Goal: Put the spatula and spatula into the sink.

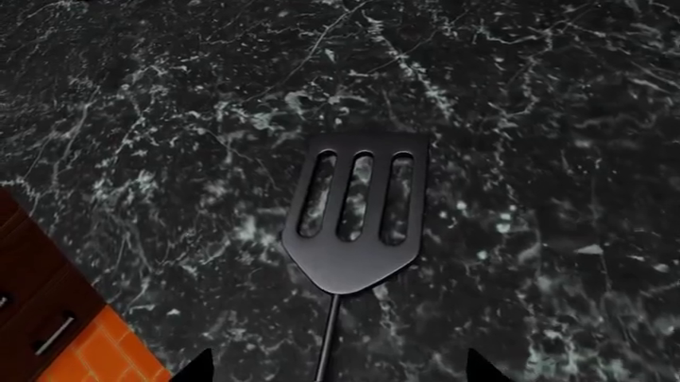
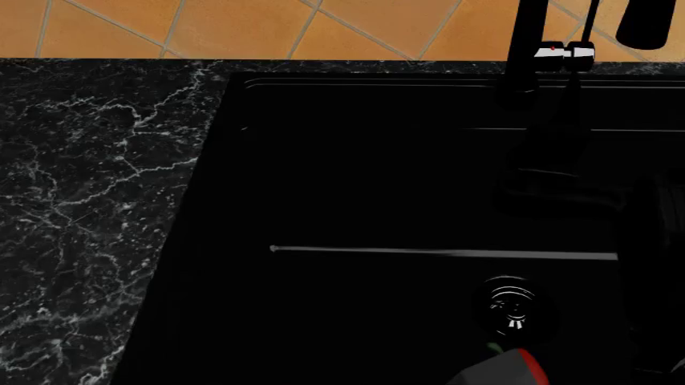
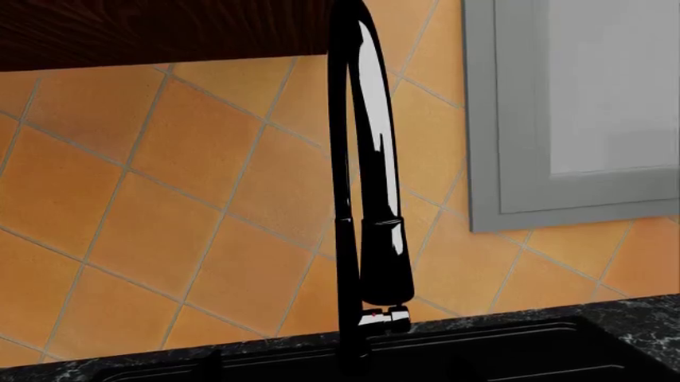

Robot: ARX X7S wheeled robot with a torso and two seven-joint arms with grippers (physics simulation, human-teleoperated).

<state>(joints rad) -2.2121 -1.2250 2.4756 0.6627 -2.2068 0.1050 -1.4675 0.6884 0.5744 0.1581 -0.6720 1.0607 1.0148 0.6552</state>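
A black spatula (image 1: 356, 215) with a three-slot blade lies flat on the black marble counter (image 1: 159, 119) in the left wrist view. Its thin shaft (image 1: 326, 342) runs back between the two dark fingertips of my left gripper (image 1: 340, 370). That gripper is open, its tips wide apart on either side of the shaft and not touching it. The sink (image 2: 354, 184), a glossy black basin, fills the head view, with a round metal drain (image 2: 514, 305) and a thin pale line (image 2: 444, 253) across its floor. My right wrist view faces the black faucet (image 3: 361, 199). My right gripper's jaws are lost against the dark sink edge.
Orange wall tiles (image 2: 214, 24) run behind the sink, and the faucet (image 2: 532, 56) stands at its back right. A grey window frame (image 3: 499, 119) is beside the faucet. A brown drawer front (image 1: 32, 302) borders the counter. A grey and red shape (image 2: 503, 369) shows at the head view's lower edge.
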